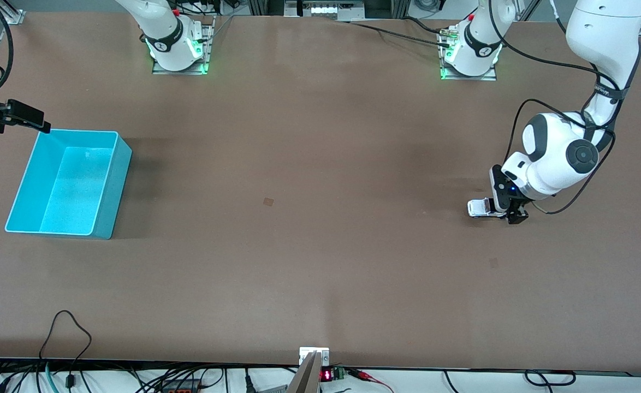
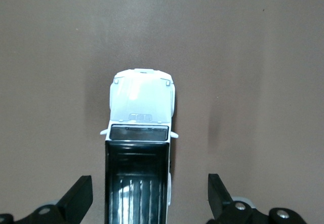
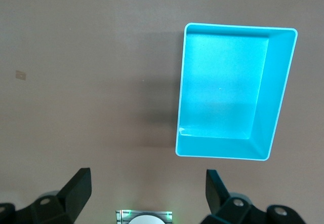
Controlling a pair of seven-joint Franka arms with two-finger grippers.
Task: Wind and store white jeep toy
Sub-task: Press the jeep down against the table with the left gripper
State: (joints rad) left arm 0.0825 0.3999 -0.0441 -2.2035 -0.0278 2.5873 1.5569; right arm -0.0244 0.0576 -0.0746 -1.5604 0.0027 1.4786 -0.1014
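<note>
The white jeep toy (image 1: 479, 208) stands on the brown table at the left arm's end; in the left wrist view its white hood (image 2: 142, 102) and black roof panel show. My left gripper (image 1: 507, 206) is low over the jeep's rear and open. Its fingers (image 2: 78, 196) stand on either side of the roof, with a gap on each side. My right gripper (image 1: 31, 120) hangs open and holds nothing, by the corner of the teal bin (image 1: 112, 185) nearest the robot bases. Nothing lies in the bin (image 3: 276, 97).
The two robot bases (image 1: 178, 52) (image 1: 469, 54) stand along the table's edge farthest from the front camera. Cables and a small display (image 1: 326, 375) line the nearest edge. A small tan patch (image 1: 268, 201) marks the table's middle.
</note>
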